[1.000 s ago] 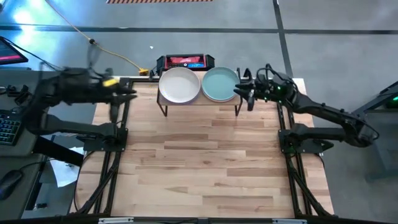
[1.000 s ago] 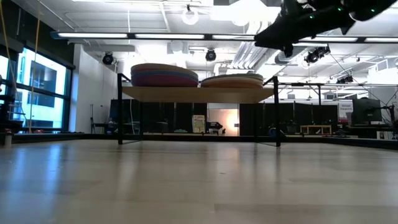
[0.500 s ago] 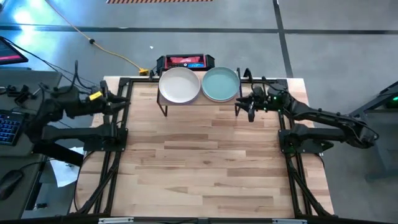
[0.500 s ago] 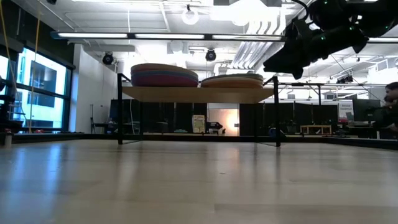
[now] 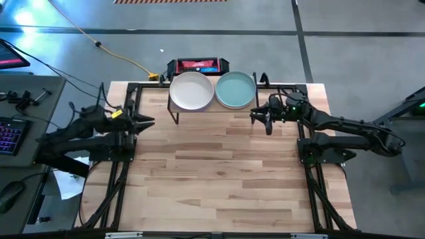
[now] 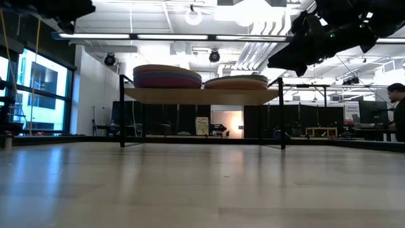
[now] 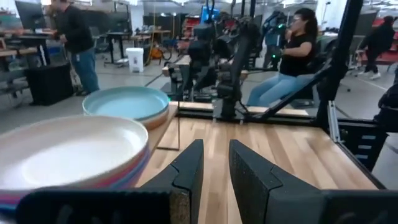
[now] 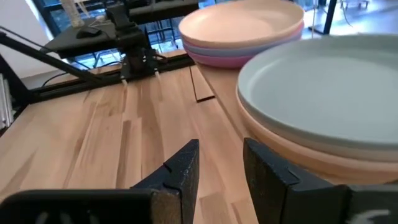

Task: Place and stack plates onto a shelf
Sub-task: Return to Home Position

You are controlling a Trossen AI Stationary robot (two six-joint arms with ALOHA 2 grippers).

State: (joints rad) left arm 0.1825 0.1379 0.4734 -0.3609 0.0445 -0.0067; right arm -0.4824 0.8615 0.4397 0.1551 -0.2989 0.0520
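The shelf [image 6: 202, 95] stands at the table's far middle on thin black legs. Two stacks of plates rest on it. The left stack [image 5: 192, 91] has a cream plate on top of pink, purple and blue ones [image 6: 167, 76]. The right stack [image 5: 236, 89] has a teal plate on top of peach ones [image 8: 323, 93]. My left gripper [image 5: 145, 121] hovers left of the shelf, open by a narrow gap and empty [image 7: 215, 163]. My right gripper [image 5: 255, 117] hovers just in front of the shelf's right end, open by a narrow gap and empty [image 8: 221, 163].
A red and black device [image 5: 197, 66] sits behind the shelf. Black frame rails [image 5: 126, 143] run along the table's left and right sides. Bare wood [image 5: 212, 172] spreads from the shelf to the near edge. People [image 7: 292, 56] are in the room beyond.
My left gripper has swung from the table's far left corner toward the near edge and now points right across the table, past the front of the shelf. My right gripper has drawn back from the shelf's right end toward the near edge and gone down a little. The plates have stayed put.
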